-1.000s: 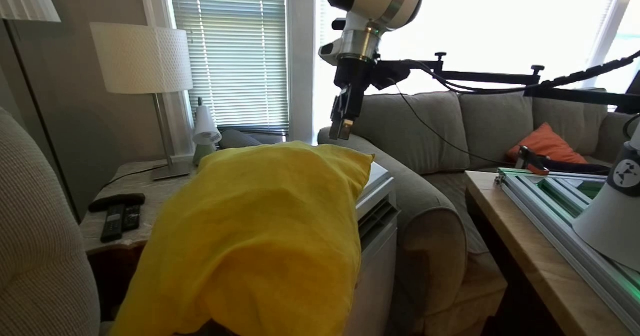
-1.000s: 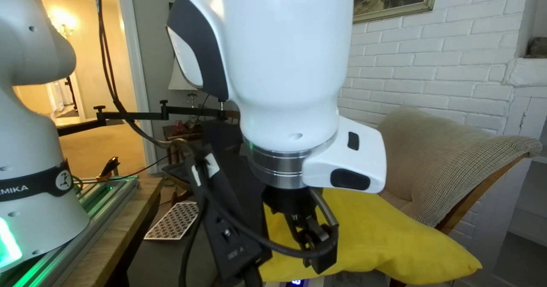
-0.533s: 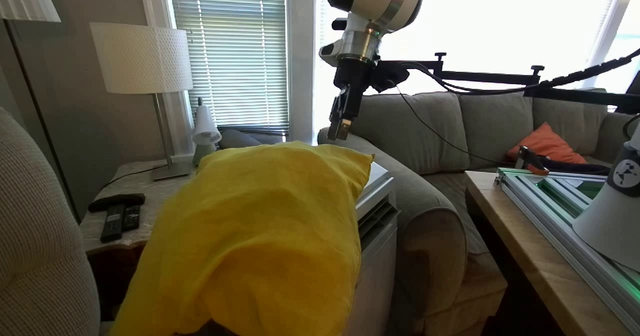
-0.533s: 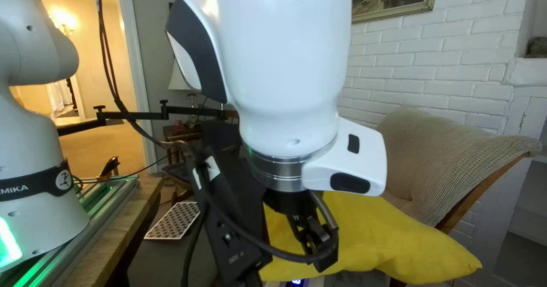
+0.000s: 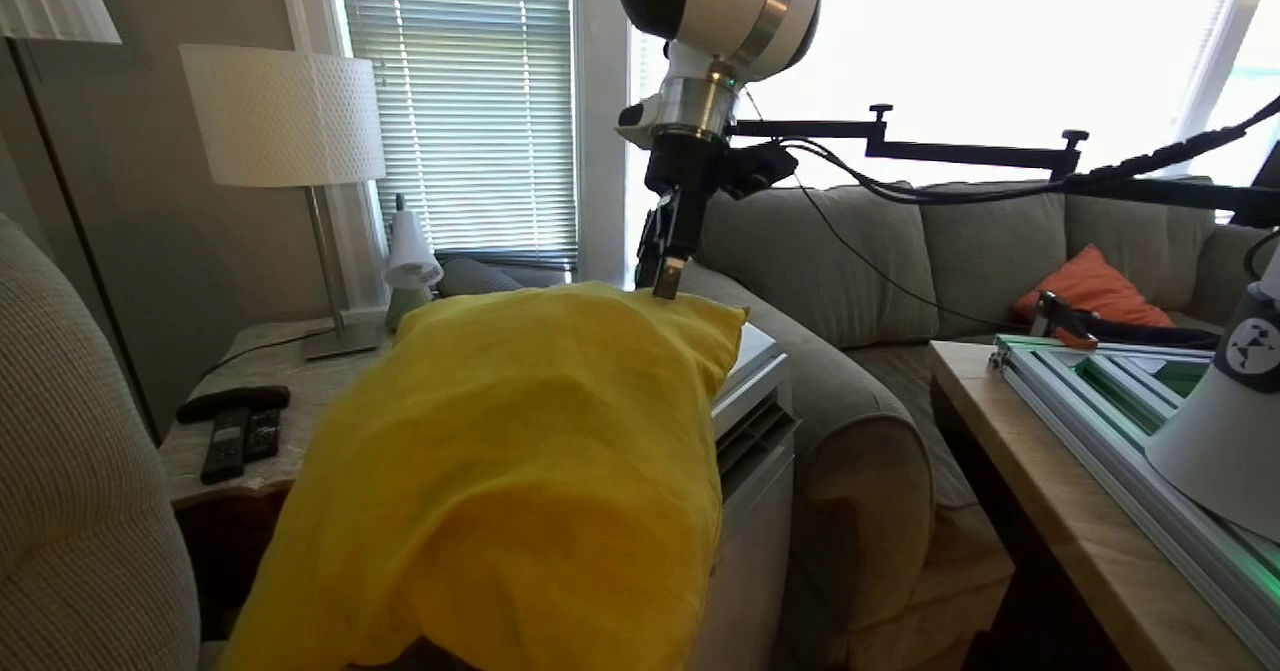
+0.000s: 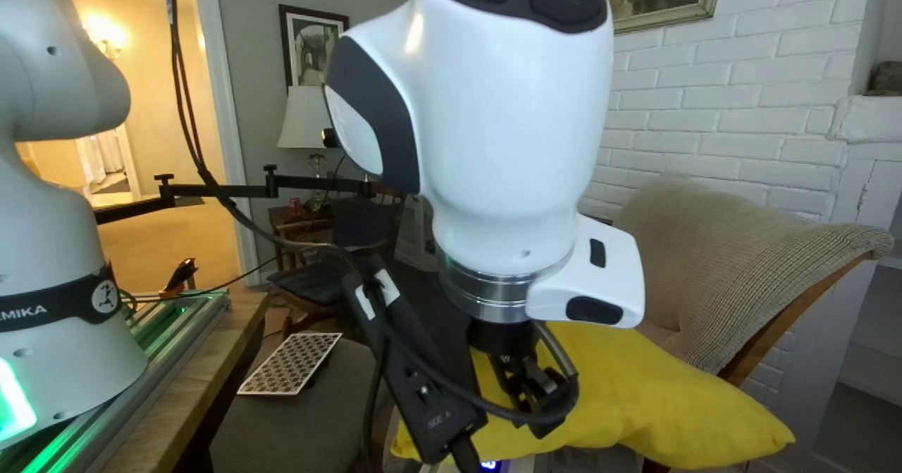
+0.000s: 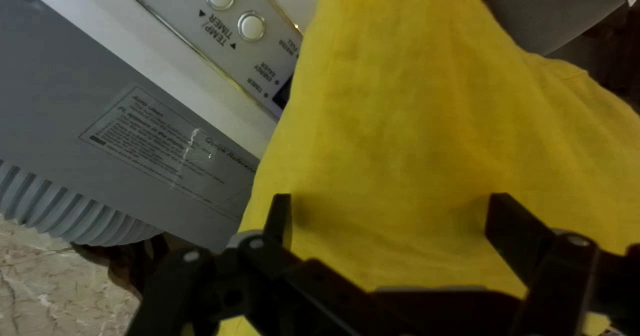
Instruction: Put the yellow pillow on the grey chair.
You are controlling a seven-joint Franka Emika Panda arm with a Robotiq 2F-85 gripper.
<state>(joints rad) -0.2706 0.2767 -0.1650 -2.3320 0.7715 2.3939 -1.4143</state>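
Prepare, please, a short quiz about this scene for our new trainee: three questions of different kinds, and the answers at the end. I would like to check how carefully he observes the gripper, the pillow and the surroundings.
1. True or false: in the wrist view, the gripper is open, and the yellow pillow shows between its fingers.

2. Choose one: in an exterior view, which colour is the loose cushion on the sofa?
a) green
b) orange
c) blue

3. Count: how many round white buttons does the wrist view show on the white appliance?

Key: 1. true; 2. b; 3. two.
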